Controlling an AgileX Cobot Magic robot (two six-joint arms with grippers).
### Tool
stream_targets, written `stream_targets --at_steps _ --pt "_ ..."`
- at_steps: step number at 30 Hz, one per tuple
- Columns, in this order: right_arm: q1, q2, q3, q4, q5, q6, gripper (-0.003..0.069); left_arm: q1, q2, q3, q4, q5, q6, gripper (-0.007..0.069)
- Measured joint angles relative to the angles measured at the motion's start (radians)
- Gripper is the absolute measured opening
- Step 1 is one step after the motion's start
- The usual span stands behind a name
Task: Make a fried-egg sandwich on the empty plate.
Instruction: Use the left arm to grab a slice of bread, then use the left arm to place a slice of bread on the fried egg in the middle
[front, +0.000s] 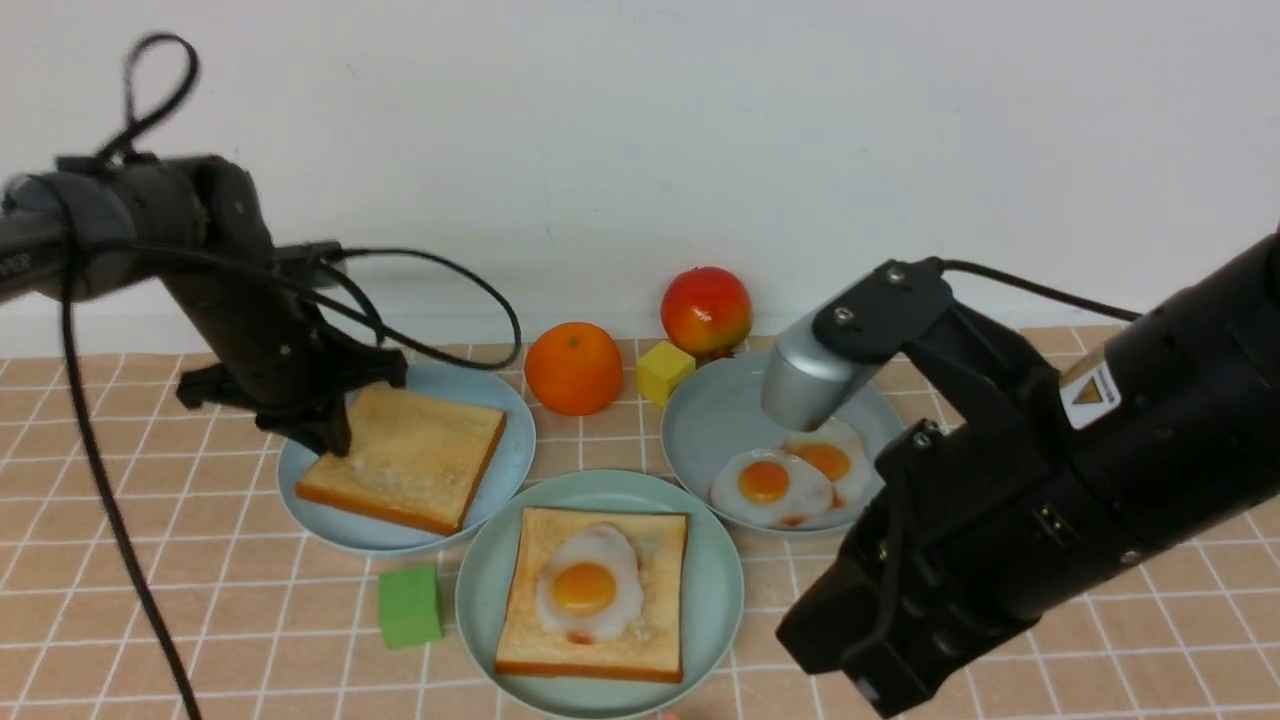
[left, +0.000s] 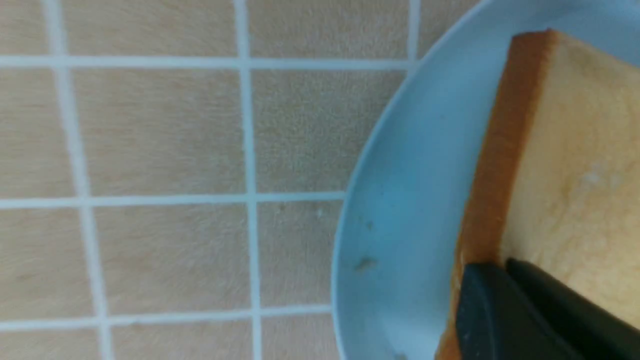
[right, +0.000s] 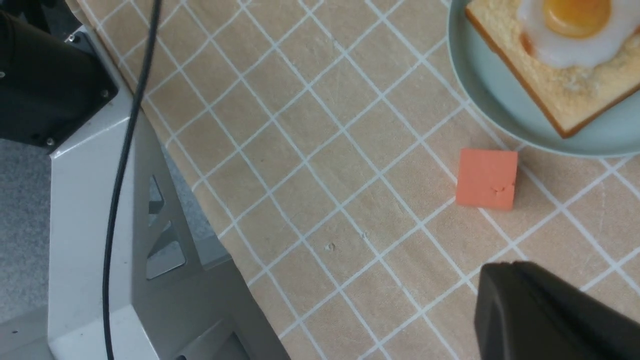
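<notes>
My left gripper (front: 335, 440) has its fingers pressed together at the crust of the toast slice (front: 410, 458) on the sky-blue plate (front: 518, 460). That plate touches the mint-green plate (front: 478, 600), which holds the bottom toast (front: 600, 650) and fried egg (front: 585, 585). A green block (front: 410, 605) crowds that rim. My right gripper (right: 550, 310), fingers together, hangs over bare checked cloth (right: 325, 175) near its edge.

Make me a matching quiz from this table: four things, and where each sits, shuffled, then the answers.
1 green block
2 yellow block
3 plain toast
4 two spare eggs

A on the grey-blue plate
B beside the mint-green plate
C on the sky-blue plate
D between the orange and the red fruit

Pairs: 1-B, 2-D, 3-C, 4-A
</notes>
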Motion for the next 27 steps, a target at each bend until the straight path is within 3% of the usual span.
stream_targets --at_steps 6,13,16,17,21,27 --pt "0.0 -0.003 0.0 0.0 0.0 0.0 0.0003 0.001 -0.153 0.0 -0.029 0.003 0.0 -0.0012" --pt "0.0 -0.011 0.0 0.0 0.0 0.0 0.0007 0.001 -0.31 0.109 -0.293 0.023 0.113 -0.0012" --pt "0.0 -0.011 0.0 0.0 0.0 0.0 0.001 0.001 -0.377 0.321 -0.542 -0.003 0.256 -0.0012" --pt "0.0 -0.011 0.0 0.0 0.0 0.0 0.0011 0.001 -0.382 0.333 -0.556 -0.006 0.266 -0.0012" --pt "0.0 -0.011 0.0 -0.001 -0.002 0.0 0.0013 0.001 -0.396 0.577 -0.877 -0.068 0.506 -0.0012" --pt "0.0 -0.011 0.0 -0.003 -0.011 0.0 0.0014 0.001 -0.346 0.747 -1.195 -0.12 0.822 -0.0011"
